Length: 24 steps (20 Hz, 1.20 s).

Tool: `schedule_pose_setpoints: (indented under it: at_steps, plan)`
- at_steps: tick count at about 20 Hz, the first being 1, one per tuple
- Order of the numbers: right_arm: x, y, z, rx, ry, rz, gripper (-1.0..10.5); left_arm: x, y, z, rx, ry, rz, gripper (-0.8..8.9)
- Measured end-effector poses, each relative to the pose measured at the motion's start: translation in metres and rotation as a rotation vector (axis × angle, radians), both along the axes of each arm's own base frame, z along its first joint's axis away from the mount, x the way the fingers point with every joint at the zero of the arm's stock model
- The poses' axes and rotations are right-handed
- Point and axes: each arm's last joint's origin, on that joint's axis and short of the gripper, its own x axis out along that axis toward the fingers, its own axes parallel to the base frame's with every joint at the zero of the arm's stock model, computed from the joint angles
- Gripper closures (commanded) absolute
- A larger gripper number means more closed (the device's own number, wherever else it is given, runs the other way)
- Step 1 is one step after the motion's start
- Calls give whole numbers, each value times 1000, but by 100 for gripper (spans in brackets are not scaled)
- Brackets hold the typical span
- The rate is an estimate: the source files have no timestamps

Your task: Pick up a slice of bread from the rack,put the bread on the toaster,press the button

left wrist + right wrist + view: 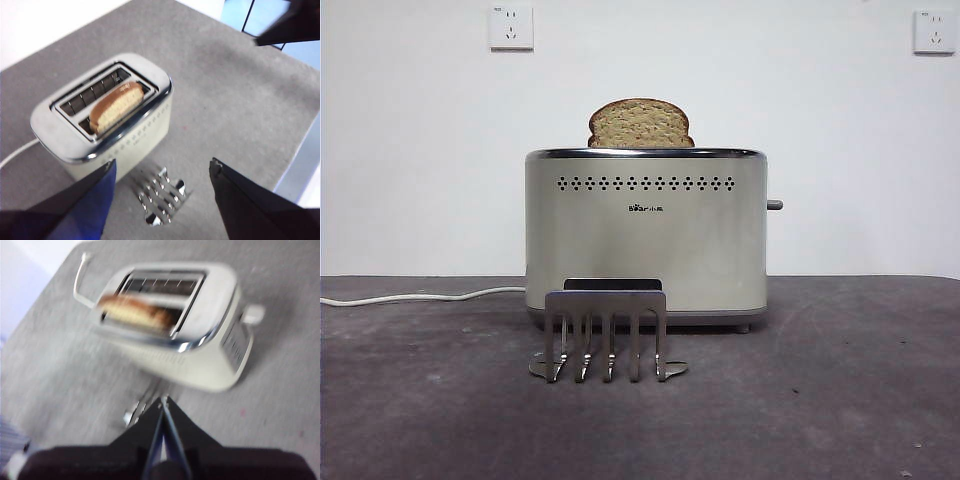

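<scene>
The slice of bread (640, 124) stands in the toaster's (645, 240) near slot, its domed top sticking out above the chrome rim. The rack (607, 335) stands empty in front of the toaster. The button (775, 205) juts from the toaster's right end. No gripper shows in the front view. My left gripper (164, 162) is open and empty, high above the rack (161, 200) and the toaster (145, 135) with the bread (116, 106). My right gripper (164, 401) is shut and empty, in front of the toaster (210, 365) and higher than its top, with the button (252, 314) beyond it. The right wrist view is blurred.
A white cable (420, 296) runs left from the toaster across the grey table. The black strip in front of the toaster is the top of the rack's back part. Two wall sockets (511, 27) are on the white wall. A dark part of the other arm (290, 22) shows in the left wrist view.
</scene>
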Motion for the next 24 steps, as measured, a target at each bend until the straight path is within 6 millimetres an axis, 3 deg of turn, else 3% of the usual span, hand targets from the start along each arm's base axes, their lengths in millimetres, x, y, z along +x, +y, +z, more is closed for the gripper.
schedule_pose_setpoints:
  at_steps: [5,9,24]
  plan:
    - [-48,-2,9,-47,18,51,958,-3,2,-5,36,56,0,512]
    - [-73,-3,13,-58,5,62,958,-7,4,-10,71,111,-1,832]
    - [-73,-4,14,-59,2,59,946,-7,5,-11,78,118,2,816]
